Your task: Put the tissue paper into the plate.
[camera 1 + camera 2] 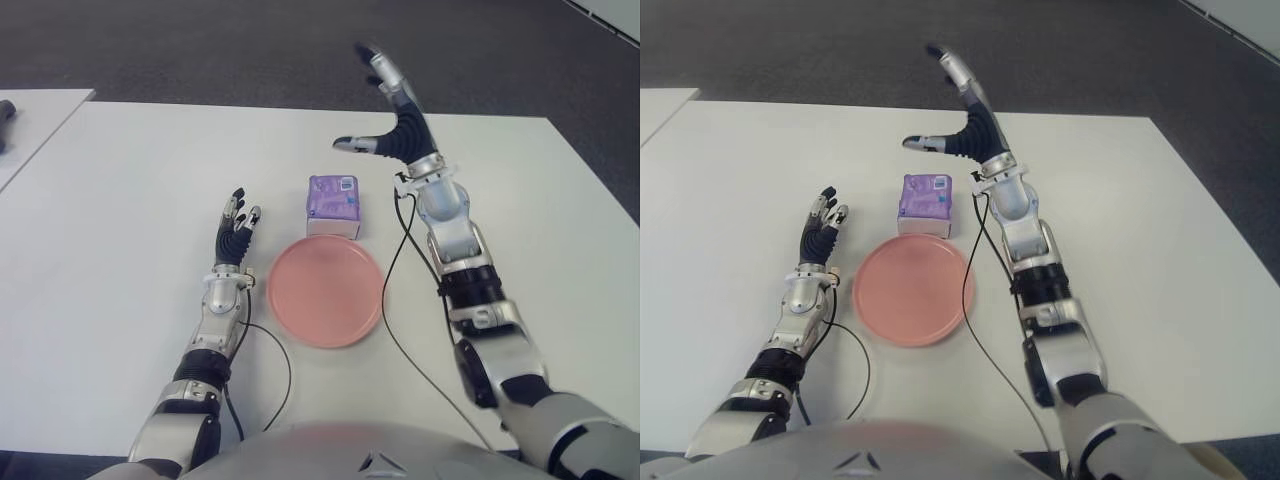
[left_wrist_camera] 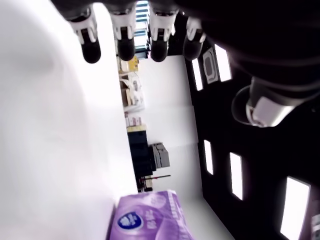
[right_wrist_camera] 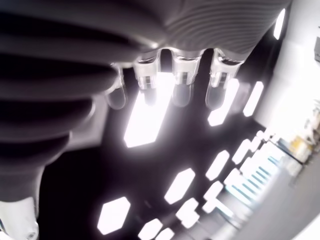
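Our right robot hand (image 1: pixel 385 115) is raised above the far side of the table (image 1: pixel 130 200), fingers stretched out and thumb spread toward our left, holding nothing; its wrist view shows only straight fingers against ceiling lights. It hangs beyond and a little to the right of the tissue paper (image 1: pixel 333 204), well clear of it.

Our left robot hand (image 1: pixel 237 228) shows low over the table, to the left of the pack and the plate (image 1: pixel 324 290), fingers extended and relaxed, empty as well. Its wrist view catches the purple pack nearby.

The tissue paper is a small purple soft-pack lying flat on the table, just behind the far rim of the pink plate, touching it or nearly so; we cannot tell which. So the task is not yet begun: nothing is grasped.

We judge the pack to be very light and soft, a plastic film wrapper over folded tissue. It should squash under pressure rather than resist, and the film may be slick, so a hard pinch could make it bulge or slide. We would take it across its two longer sides, thumb on one and fingers on the other, near the middle, closing gently. With the plate so close, we would lift it clear of the rim, not drag it.
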Controlling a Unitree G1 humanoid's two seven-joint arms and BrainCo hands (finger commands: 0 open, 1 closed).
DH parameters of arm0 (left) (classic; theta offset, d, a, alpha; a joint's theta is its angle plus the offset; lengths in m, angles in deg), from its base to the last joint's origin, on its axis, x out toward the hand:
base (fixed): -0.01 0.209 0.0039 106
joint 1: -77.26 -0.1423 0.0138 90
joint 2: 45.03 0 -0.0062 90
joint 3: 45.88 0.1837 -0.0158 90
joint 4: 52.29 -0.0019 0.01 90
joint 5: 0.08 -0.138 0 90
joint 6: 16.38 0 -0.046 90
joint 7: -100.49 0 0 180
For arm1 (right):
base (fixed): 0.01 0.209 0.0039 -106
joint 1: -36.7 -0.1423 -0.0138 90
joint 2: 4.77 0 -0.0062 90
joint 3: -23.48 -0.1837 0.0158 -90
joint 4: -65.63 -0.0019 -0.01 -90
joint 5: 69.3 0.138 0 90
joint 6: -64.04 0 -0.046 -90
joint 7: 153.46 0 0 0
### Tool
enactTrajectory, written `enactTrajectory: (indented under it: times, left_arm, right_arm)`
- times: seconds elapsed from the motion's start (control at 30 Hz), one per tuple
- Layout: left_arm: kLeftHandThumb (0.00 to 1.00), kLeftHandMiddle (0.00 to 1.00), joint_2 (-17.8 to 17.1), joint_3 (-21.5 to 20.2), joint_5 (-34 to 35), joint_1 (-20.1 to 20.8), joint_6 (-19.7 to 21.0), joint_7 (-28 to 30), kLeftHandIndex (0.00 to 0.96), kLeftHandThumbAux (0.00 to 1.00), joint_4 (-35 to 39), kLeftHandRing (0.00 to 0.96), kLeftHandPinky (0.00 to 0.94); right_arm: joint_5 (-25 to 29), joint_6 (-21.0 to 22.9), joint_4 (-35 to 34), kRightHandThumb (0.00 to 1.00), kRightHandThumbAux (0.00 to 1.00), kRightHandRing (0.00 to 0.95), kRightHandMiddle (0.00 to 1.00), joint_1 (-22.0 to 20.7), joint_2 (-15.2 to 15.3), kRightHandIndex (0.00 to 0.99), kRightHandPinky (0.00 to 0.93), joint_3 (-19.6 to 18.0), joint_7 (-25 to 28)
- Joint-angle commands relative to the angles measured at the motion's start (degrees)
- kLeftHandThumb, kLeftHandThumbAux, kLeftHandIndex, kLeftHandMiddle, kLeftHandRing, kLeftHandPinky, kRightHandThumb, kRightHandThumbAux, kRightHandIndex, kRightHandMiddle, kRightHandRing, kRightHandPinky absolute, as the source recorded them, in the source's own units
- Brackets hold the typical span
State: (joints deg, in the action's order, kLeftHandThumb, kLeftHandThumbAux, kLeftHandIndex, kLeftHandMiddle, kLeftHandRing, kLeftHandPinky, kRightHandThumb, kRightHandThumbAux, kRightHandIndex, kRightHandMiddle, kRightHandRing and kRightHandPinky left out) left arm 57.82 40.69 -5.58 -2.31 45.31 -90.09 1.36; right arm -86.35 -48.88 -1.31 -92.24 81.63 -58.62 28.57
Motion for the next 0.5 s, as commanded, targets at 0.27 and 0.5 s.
enactTrajectory:
  times: [0.27,0.5]
  left_arm:
    - [0.000,0.000,0.9,0.2,-0.6,-0.1,1.4,-1.2,0.000,0.416,0.1,0.000,0.000]
    - [0.000,0.000,1.2,0.2,-0.4,-0.4,0.3,-0.8,0.000,0.423,0.1,0.000,0.000]
  right_arm:
    - [-14.8,-7.5,28.5,0.175,0.557,0.000,0.001,-11.9,0.8,0.002,0.010,12.1,-6.6]
    - [-22.5,-11.2,37.6,0.120,0.519,0.000,0.004,-13.9,0.9,0.000,0.005,19.2,-14.4]
